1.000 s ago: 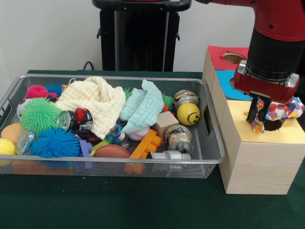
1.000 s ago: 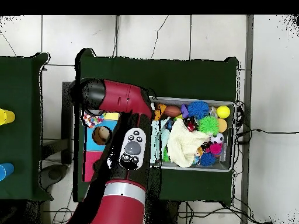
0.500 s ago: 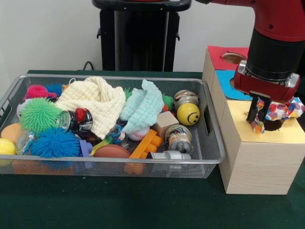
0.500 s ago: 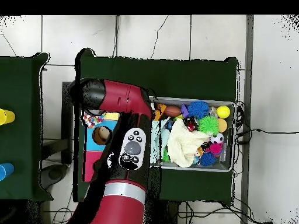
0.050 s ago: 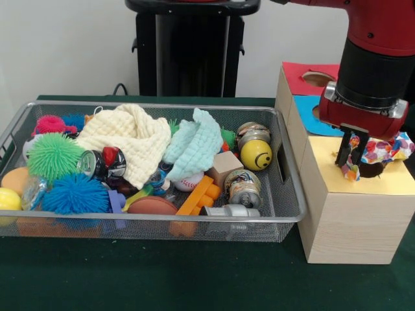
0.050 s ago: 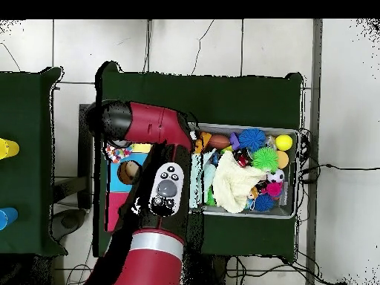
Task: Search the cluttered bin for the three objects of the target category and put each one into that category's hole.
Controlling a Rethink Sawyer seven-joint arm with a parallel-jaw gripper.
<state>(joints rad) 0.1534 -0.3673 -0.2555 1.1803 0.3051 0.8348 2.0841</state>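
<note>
A: Current step? The gripper (image 5: 356,157) sits at the right of the frame over the yellow section of the sorting box (image 5: 353,220), clenched on a multicoloured patterned cloth (image 5: 388,148). The cloth drapes beside the dark hole (image 5: 371,170).

B: Procedure, as I judge it: centre the bundle over the hole, lower until the fabric enters, then release. Loose folds hanging over the rim may snag.

A: Remaining candidates?

B: A cream cloth (image 5: 127,140) and a mint cloth (image 5: 195,144) lie in the mesh bin (image 5: 285,201), centre frame.

A: Legible writing?

B: None. Only a smiley face on the yellow ball (image 5: 256,155); the can labels cannot be read.
</note>
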